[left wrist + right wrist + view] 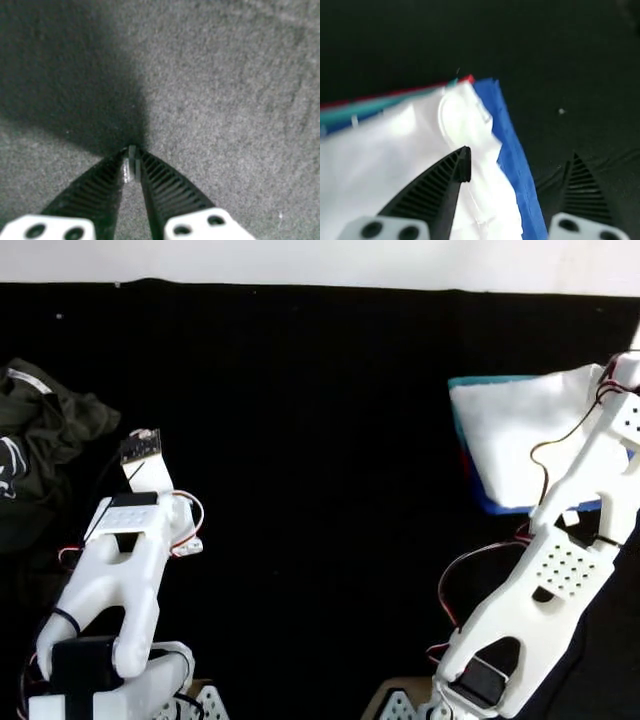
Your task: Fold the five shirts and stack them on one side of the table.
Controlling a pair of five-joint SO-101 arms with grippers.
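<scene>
The black-covered table [320, 390] spans the high view. The right arm [560, 570] rises from the near edge and stretches out long to the far right, its upper end over the stack of folded shirts [500, 495] and partly cut off by the frame edge. The left arm [120, 560] stands folded up near its base on the near left, gripper pointing down with its fingertips on bare cloth. A dark green shirt [40, 440] lies crumpled at the left edge, running out of frame, so its full shape cannot be made out. In the stack, the white shirt [410, 145] lies on top, with blue [512, 155], teal [365, 111] and red [465, 79] edges showing beneath. The right gripper [520, 162] is spread wide, one finger above the white shirt, the other beyond the blue edge. The left gripper [131, 162] is clenched tip to tip, holding nothing.
</scene>
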